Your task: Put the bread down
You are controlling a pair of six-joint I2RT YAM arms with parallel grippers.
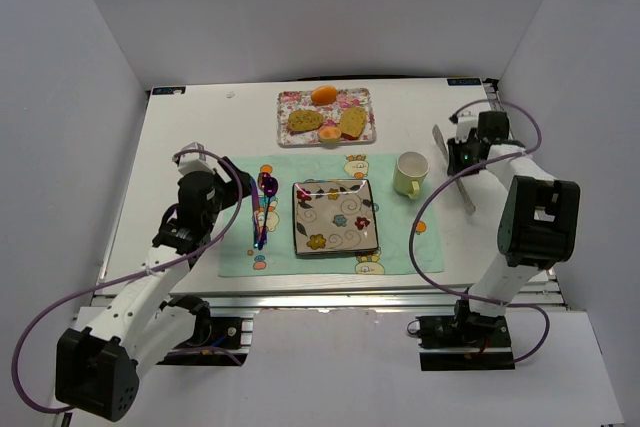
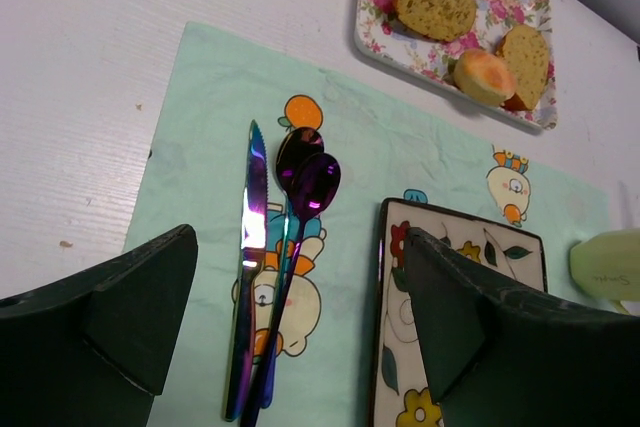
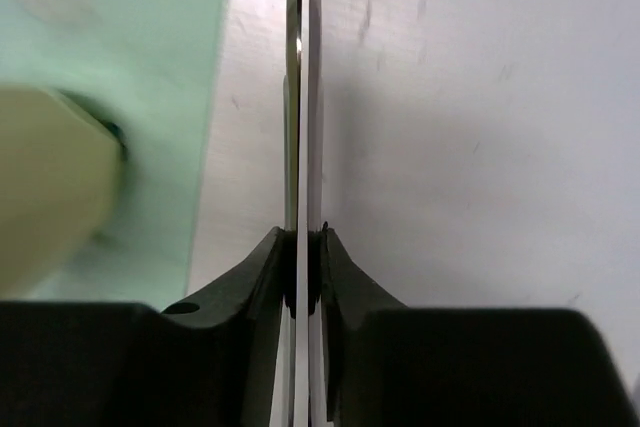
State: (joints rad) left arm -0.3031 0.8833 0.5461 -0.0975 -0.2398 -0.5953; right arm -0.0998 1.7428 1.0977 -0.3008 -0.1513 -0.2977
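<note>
The bread, a small golden-tan bun (image 1: 329, 133), lies at the front edge of the floral tray (image 1: 285, 133), and it also shows in the left wrist view (image 2: 483, 77). A square flowered plate (image 1: 334, 217) sits on the green placemat (image 1: 400, 247). My left gripper (image 1: 245, 187) is open and empty, well above the knife (image 2: 252, 247) and purple spoon (image 2: 300, 207), left of the plate (image 2: 470, 247). My right gripper (image 1: 458, 159) is shut on thin metal tongs (image 1: 464, 192) right of the cup; the wrist view shows its jaws (image 3: 303, 247) pinching the tongs' blades (image 3: 303, 97).
Two larger brown bread slices (image 1: 305, 120) (image 1: 352, 123) and an orange fruit (image 1: 323, 94) share the tray. A pale cup (image 1: 409, 174) stands at the placemat's right edge, close to my right gripper. White walls enclose the table on three sides.
</note>
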